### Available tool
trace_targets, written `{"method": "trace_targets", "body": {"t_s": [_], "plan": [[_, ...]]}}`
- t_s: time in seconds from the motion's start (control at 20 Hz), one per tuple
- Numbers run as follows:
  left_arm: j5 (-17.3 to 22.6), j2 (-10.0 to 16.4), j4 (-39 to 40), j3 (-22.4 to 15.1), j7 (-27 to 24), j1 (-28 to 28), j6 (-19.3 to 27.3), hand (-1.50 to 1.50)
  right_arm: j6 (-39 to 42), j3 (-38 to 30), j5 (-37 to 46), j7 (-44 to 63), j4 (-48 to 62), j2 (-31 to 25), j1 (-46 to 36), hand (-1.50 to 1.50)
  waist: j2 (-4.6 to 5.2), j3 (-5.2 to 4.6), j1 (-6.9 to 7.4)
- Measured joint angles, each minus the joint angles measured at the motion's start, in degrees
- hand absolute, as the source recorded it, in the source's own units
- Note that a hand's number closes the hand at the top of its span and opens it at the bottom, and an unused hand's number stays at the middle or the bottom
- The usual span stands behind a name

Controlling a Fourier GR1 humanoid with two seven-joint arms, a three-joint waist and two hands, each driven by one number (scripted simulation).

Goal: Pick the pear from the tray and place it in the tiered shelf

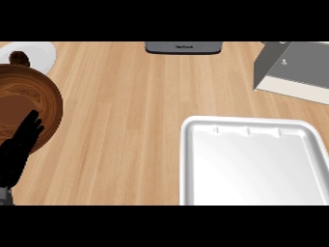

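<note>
left hand spread, holding nothing. tray well to its right shows no pear; risk: a grasp there would close on nothing.

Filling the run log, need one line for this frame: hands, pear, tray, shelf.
left hand: open, resting lower left | right hand: not in view | pear: not visible | tray: lower right | tiered shelf: upper right

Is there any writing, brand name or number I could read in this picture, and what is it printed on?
Dark lettering on the grey appliance at the counter's far edge: too small and blurred to read.
No text visible on the white tray, wooden bowl, white plate or grey shelf.
</note>
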Motion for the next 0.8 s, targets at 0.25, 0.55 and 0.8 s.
{"method": "trace_targets", "body": {"t_s": [0.25, 0.55, 0.8], "plan": [[0.1, 0.1, -0.7, 0.4, 1.0, -0.2, 0.2, 0.0, 5.3, -4.6, -4.2, 0.6, 1.0, -7.6, 0.4, -1.5, -0.08, 0.01, -0.5], [0.1, 0.0, -1.2, 0.8, 0.7, 0.8, 0.1, 0.0, 11.8, -8.4, -6.2, 0.9, 4.9, -19.8, 4.4, -1.5, -0.02, 0.06, -0.87], [0.1, 0.0, -0.6, 1.4, -0.4, 1.7, -0.2, 0.0, 20.7, -10.7, -7.2, -1.5, 9.4, -30.0, 10.1, -1.5, -0.08, 0.17, -1.56]]}}
